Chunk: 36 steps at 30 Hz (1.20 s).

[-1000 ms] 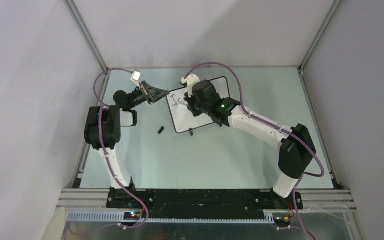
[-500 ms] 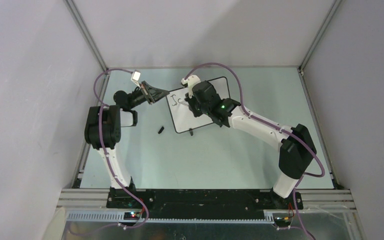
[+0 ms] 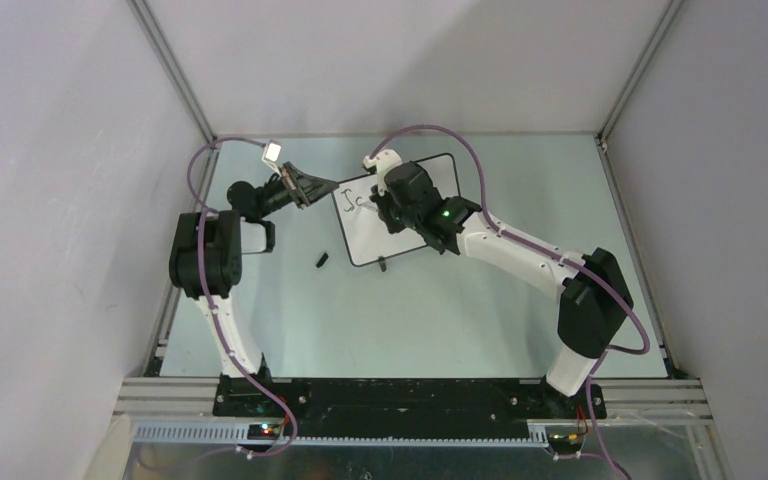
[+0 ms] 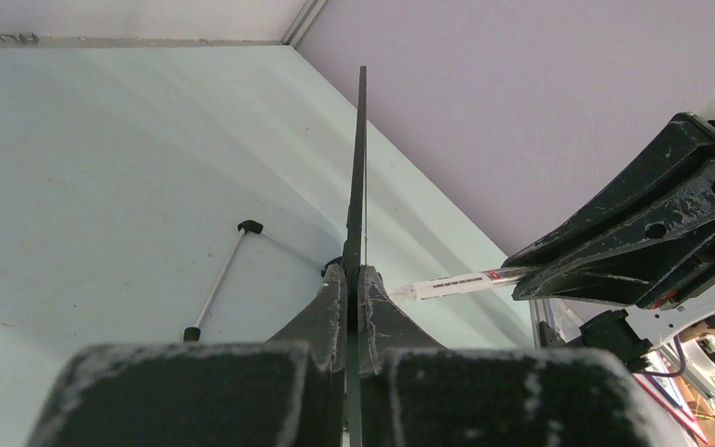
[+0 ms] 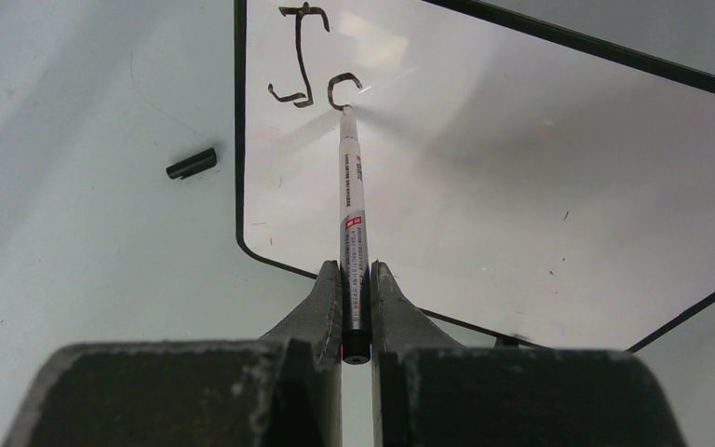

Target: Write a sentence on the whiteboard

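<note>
The whiteboard (image 3: 365, 242) sits on the pale green counter (image 3: 440, 330), toward its far side, between the two arms. The left hand (image 3: 315, 187) meets it from the left and is clamped shut on its left edge. In the left wrist view the board shows edge-on, as a thin dark line pinched between the fingers (image 4: 328, 303). The right hand (image 3: 385, 205) hangs over the upper left part of the board and grips a white marker pen (image 5: 351, 205) near its back end. The pen points away from the hand, its tip touching the white surface. Of the sentence (image 5: 312, 79) only a black "J" and an open curved stroke just beside it stand in the board's top left corner, and the pen tip rests at the foot of that curve. A small black cap (image 5: 192, 164) lies on the counter just off the board's left edge, apart from both hands.
</note>
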Each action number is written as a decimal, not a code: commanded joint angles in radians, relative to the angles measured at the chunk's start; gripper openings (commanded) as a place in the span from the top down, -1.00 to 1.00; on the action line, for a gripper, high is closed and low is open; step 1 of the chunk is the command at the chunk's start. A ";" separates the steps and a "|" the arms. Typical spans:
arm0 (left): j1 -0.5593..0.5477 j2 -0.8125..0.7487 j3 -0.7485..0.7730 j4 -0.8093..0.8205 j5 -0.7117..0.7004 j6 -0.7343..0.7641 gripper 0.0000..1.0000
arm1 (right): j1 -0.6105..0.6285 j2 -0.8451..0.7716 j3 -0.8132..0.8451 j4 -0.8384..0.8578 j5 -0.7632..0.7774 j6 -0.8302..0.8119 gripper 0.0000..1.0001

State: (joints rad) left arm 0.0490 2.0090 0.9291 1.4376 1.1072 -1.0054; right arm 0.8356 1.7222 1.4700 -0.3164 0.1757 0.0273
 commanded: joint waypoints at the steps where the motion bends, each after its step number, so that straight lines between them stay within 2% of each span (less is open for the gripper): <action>1: 0.001 -0.011 0.021 0.084 0.031 -0.015 1.00 | -0.020 -0.024 0.005 0.024 0.059 0.008 1.00; 36: 0.001 -0.010 0.021 0.086 0.030 -0.014 1.00 | -0.009 0.014 0.079 0.005 0.032 0.007 1.00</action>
State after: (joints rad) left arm 0.0490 2.0094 0.9291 1.4410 1.1069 -1.0058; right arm 0.8227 1.7245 1.5021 -0.3248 0.1802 0.0334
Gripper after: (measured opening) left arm 0.019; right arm 0.090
